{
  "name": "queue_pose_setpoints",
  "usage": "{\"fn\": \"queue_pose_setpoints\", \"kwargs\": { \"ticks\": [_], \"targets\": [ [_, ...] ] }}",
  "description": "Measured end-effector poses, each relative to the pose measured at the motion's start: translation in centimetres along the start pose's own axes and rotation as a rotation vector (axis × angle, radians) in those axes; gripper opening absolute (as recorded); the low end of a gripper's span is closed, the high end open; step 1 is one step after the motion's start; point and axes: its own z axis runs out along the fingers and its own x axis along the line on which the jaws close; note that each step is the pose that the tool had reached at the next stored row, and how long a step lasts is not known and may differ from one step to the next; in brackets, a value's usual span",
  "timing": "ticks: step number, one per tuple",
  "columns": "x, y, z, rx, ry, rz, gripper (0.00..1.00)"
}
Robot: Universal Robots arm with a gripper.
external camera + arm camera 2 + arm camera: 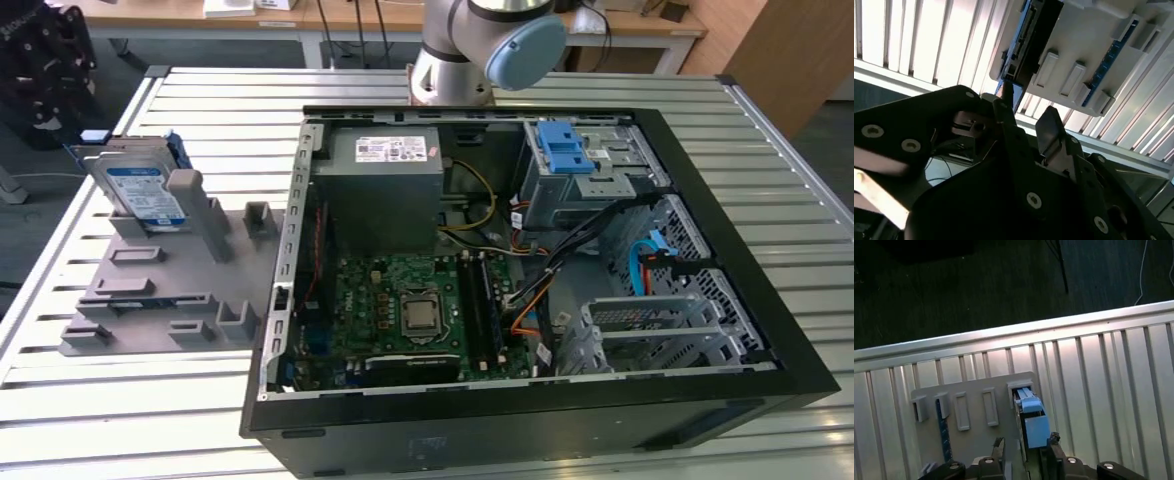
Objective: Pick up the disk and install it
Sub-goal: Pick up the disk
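The disk (142, 192), silver with a white-and-blue label and a blue carrier, stands upright in a slot of the grey fixture (160, 290) at the exterior view's left. In the first wrist view I look down on the disk (1032, 424) edge-on, in the end slot of the fixture (971, 437). My gripper (1026, 441) is open above it, with one dark fingertip (999, 444) on each side and apart from it. In the second wrist view the gripper (1026, 117) points at the disk's dark edge (1030, 35) in the fixture (1089, 45).
An open computer case (747, 250) lies beside the fixture, with a grey power-supply box (387, 170), a motherboard (414, 310) and a drive cage bearing a blue latch (566, 148). The arm's base (467, 50) stands behind the case. The slatted metal table (134, 400) ends just past the fixture.
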Motion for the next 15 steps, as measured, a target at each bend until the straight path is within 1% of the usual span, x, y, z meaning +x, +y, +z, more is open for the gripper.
{"fn": "queue_pose_setpoints", "kwargs": {
  "ticks": [2,3,4,5,6,9,12,13,15],
  "targets": [
    [0.01,0.0,0.18,-0.0005,0.0007,-0.032,0.53],
    [-0.05,0.0,0.28,-0.0002,0.0047,-0.037,0.53],
    [-0.12,0.02,0.4,0.0007,0.0102,-0.038,0.58],
    [-0.18,0.03,0.55,0.0015,0.0139,-0.038,0.58],
    [-0.22,0.04,0.7,0.0019,0.0147,-0.038,0.65],
    [-0.22,0.13,1.1,0.0028,0.014,-0.039,0.65],
    [-0.23,0.18,1.36,0.0029,0.0043,-0.051,0.65],
    [-0.23,0.18,1.43,0.0033,0.0027,-0.061,0.65],
    [-0.22,0.18,1.52,0.0036,0.0019,-0.082,0.65]
  ]
}}
